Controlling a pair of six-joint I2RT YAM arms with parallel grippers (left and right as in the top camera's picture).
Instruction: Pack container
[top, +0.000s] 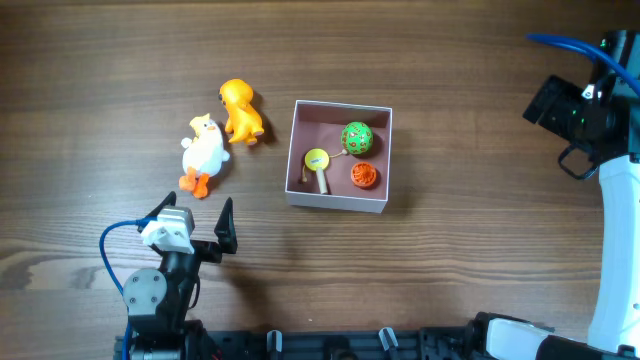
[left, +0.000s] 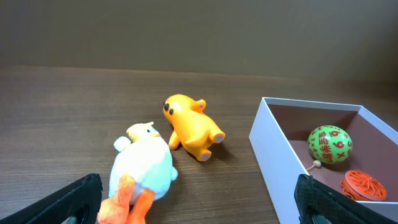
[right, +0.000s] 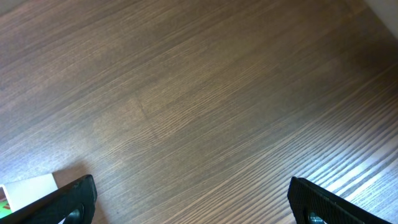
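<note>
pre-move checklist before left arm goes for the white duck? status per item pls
1. left gripper: jaws open, empty: ok.
2. right gripper: jaws open, empty: ok.
3. container upright, top open: ok.
4. white duck in the left wrist view, nothing on top of it: ok.
5. white duck apart from orange animal toy: cannot tell, they lie very close.
6. Room for white duck and orange animal toy beside green ball, orange ball and yellow toy: cannot tell.
</note>
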